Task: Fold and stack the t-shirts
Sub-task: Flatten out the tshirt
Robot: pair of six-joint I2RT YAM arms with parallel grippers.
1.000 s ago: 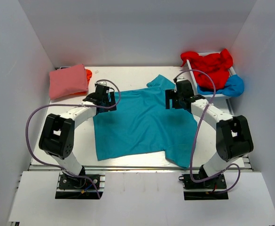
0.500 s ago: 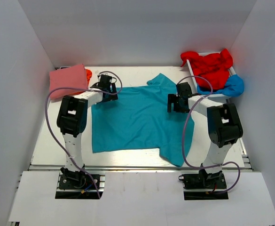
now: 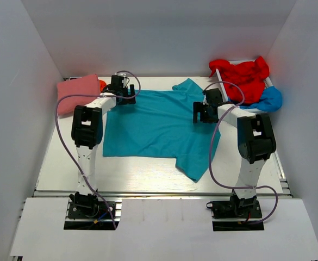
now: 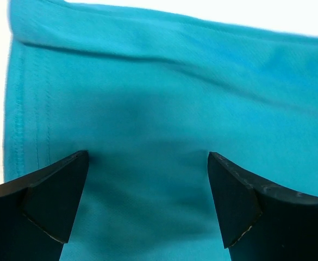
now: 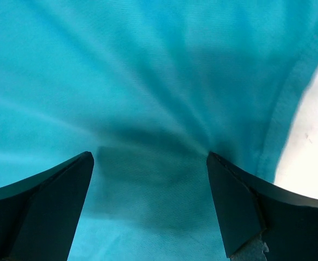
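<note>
Teal cloth takes up the middle of the tabletop [image 3: 66,157]: the teal t-shirt [image 3: 159,128] lies spread but not square, with a sleeve poking out at 12 o'clock and a loose corner trailing toward 5 o'clock. The left end effector [image 3: 122,93] sits on the shirt's 11 o'clock corner and the right end effector [image 3: 203,113] on its 2 o'clock edge. In both wrist views the fingers [image 4: 55,196] stand wide apart with nothing clamped. They seem to be pressed onto the fabric, which shows creases between them.

The step looks like smoothing the shirt flat before any fold. To do it well, both arms should push evenly away, toward 12 o'clock, with light downward pressure so the cloth slides without bunching. The right wrist view shows creases fanning out from between its fingers [image 5: 240,206], so that side probably needs a gentler drag or a fresh hold nearer the hem. The skewed 5 o'clock corner should be squared before folding, or the fold will likely come out crooked.

A white tray [image 3: 219,74] at 2 o'clock holds a crumpled red t-shirt [image 3: 244,73]. A bright blue one [image 3: 271,98] spills over its 4 o'clock side. At 10 o'clock a folded pink t-shirt [image 3: 77,93] rests on the tabletop, and an orange one [image 3: 102,85] peeks out beneath it.
</note>
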